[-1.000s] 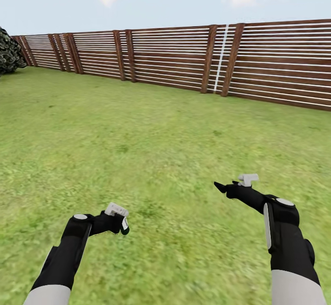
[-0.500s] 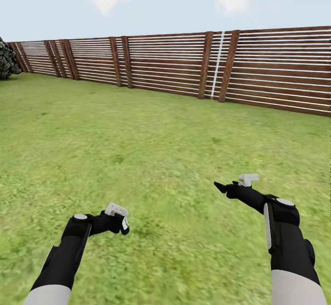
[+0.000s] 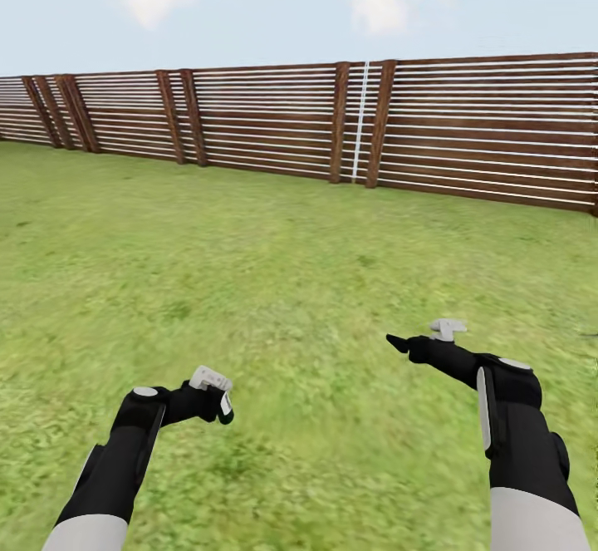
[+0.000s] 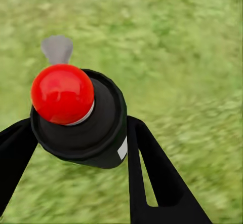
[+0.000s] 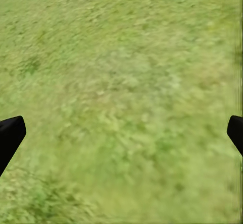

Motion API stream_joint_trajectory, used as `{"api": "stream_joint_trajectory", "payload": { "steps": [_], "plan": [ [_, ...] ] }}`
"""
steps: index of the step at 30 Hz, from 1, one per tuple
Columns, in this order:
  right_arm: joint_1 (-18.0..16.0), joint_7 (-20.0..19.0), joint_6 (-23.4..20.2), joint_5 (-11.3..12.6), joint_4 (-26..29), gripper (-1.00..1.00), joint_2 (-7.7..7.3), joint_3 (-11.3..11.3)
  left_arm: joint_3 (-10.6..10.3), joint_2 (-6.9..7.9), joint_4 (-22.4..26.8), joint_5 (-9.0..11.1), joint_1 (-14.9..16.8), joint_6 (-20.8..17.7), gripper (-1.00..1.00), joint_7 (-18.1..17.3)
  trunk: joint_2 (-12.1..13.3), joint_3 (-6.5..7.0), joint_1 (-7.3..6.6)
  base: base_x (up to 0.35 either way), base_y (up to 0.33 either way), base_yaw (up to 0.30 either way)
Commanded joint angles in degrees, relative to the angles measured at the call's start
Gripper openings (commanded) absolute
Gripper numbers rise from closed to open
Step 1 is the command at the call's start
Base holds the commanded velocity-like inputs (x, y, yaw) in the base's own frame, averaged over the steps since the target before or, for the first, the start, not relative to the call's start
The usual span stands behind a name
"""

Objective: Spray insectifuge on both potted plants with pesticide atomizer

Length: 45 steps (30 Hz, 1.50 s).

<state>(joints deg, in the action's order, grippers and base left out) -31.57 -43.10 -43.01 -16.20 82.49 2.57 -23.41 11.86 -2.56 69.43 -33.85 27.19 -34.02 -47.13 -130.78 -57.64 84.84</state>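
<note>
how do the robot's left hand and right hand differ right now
The left hand is shut on the pesticide atomizer, its fingers against the dark bottle with the red cap; the right hand is open with nothing between its fingertips. In the head view the left hand sits lower and nearer the body, while the right hand reaches further forward. Both hang over the lawn.

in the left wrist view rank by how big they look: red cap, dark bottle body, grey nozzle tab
1. Dark bottle body of the pesticide atomizer, largest.
2. Red cap, a bit smaller, though it sits nearer the camera, which inflates it.
3. Grey nozzle tab, clearly smallest.
</note>
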Motion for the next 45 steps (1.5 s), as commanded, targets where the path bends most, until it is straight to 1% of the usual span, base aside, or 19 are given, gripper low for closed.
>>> {"api": "stream_joint_trajectory", "payload": {
  "steps": [1,9,23,26,29,37,39,41,42,45],
  "plan": [
    [-0.08,-0.58,-0.14,-0.58,0.04,1.0,0.07,-0.15,0.18,-0.05,0.09,-0.37,0.04,-0.26,-1.0,-0.51,-0.02,0.0,0.03,0.348,0.0,-0.223],
    [-0.08,-0.55,-0.14,-0.58,0.03,1.0,0.15,-0.15,0.18,-0.08,0.09,-0.35,0.05,-0.26,-1.0,-0.52,-0.02,0.38,0.03,0.348,0.0,-0.217],
    [-0.08,0.44,-0.07,-1.02,-0.14,1.0,0.24,-0.24,0.2,-0.08,0.09,-0.37,0.05,-0.26,-1.0,-0.51,-0.02,0.44,0.03,0.348,0.0,-0.014],
    [-0.08,2.27,-0.08,-1.02,-0.14,1.0,0.26,-0.15,0.19,-0.08,0.05,-0.35,0.03,-0.26,-1.0,-0.53,-0.02,0.45,0.03,0.348,0.0,0.0],
    [-0.08,5.5,-0.06,-1.02,-0.14,1.0,0.3,0.05,0.2,-0.08,0.04,-0.34,0.04,-0.26,-1.0,-0.53,-0.02,0.45,0.03,0.348,0.0,0.0],
    [-0.14,6.45,0.7,-0.8,-0.41,1.0,0.32,0.12,0.27,-0.04,0.07,-0.35,0.04,-0.26,-1.0,-0.6,-0.02,0.45,0.03,0.348,0.0,0.0],
    [-0.28,8.66,0.74,-0.78,-0.65,1.0,0.36,0.19,0.26,-0.05,0.05,-0.34,0.05,-0.26,-1.0,-0.6,-0.02,0.45,0.03,0.348,0.0,0.0],
    [-0.35,13.37,0.76,-0.62,-0.77,1.0,0.38,0.23,0.24,-0.06,0.03,-0.34,0.05,-0.26,-1.0,-0.6,-0.02,0.45,0.03,0.348,0.0,0.0],
    [-0.35,18.38,0.79,-0.57,-0.85,1.0,0.39,0.26,0.21,-0.07,0.02,-0.34,0.05,-0.26,-1.0,-0.6,-0.02,0.45,0.03,0.348,0.0,0.0],
    [-0.4,28.11,0.81,-0.52,-0.94,1.0,0.41,0.33,0.21,-0.08,0.03,-0.34,0.05,-0.26,-1.0,-0.6,-0.02,0.45,0.03,0.347,0.0,0.0]
  ]
}}
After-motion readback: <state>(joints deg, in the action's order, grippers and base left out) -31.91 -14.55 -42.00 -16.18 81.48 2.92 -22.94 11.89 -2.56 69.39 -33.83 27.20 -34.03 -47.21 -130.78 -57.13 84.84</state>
